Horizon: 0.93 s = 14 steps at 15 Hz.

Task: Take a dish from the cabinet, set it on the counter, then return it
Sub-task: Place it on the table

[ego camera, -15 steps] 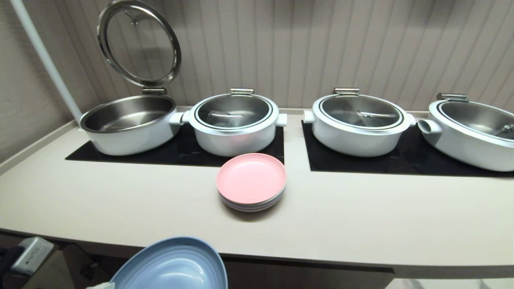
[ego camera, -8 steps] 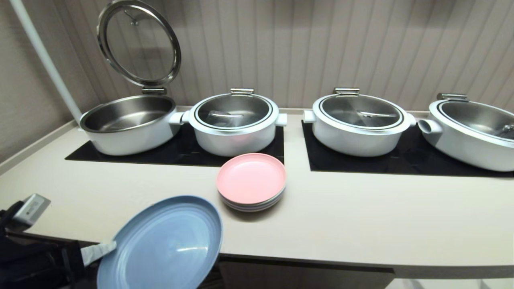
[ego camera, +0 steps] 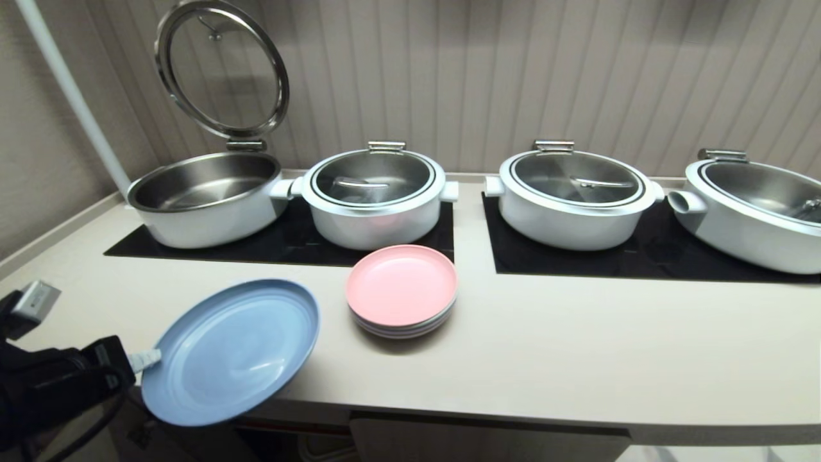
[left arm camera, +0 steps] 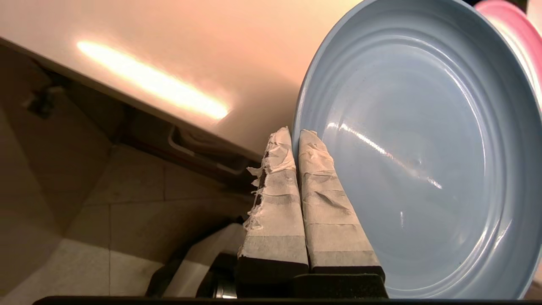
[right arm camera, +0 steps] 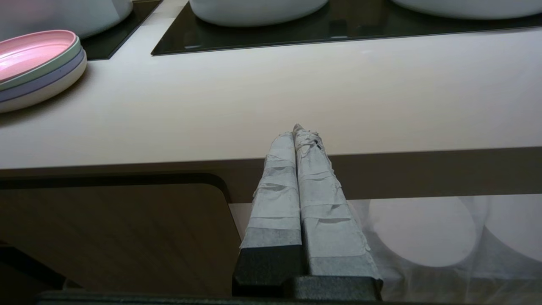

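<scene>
Dish tilts over counter edge, rim clamped in left pincer.

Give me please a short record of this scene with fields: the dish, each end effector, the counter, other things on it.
dish: light-blue plate, tilted, partly over the counter's front edge
left end effector: shut on the plate's rim
right end effector: shut, empty, below the counter's edge
counter: cream, with black cooktop panels
other things: pink-topped plate stack; four white pots, the leftmost with its lid up
</scene>
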Available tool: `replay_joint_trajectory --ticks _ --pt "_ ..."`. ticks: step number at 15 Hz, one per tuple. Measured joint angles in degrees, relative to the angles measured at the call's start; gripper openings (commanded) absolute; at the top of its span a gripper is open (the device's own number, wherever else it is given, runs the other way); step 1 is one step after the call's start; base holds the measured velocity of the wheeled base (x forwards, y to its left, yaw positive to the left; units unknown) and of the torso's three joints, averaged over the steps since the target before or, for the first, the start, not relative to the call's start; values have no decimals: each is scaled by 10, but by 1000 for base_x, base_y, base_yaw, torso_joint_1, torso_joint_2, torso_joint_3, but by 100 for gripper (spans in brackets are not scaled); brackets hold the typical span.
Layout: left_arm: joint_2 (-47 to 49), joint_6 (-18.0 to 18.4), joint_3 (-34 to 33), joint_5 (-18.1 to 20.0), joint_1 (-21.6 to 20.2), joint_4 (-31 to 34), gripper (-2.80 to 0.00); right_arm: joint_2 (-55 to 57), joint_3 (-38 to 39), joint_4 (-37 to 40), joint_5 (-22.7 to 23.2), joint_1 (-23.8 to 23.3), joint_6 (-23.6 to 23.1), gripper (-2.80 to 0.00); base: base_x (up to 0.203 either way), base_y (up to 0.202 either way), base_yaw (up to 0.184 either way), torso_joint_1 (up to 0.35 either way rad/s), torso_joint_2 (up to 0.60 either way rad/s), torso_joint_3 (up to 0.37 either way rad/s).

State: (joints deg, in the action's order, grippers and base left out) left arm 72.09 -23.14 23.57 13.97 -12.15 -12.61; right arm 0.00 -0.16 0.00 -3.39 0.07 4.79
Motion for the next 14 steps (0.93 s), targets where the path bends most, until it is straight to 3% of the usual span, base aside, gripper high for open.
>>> replay_joint_trajectory --ticks 4,7,10,14 --pt "80 6 23 -19 -34 -80 -280 0 0 0 0 0 0 -280 0 0 0 0 0 0" --pt "136 14 61 -19 -37 -87 -280 0 0 0 0 0 0 -280 0 0 0 0 0 0" --pt "189 46 90 -15 -34 -88 -280 0 0 0 0 0 0 -280 0 0 0 0 0 0" --pt "243 52 107 -19 -26 -107 -280 0 0 0 0 0 0 -280 0 0 0 0 0 0"
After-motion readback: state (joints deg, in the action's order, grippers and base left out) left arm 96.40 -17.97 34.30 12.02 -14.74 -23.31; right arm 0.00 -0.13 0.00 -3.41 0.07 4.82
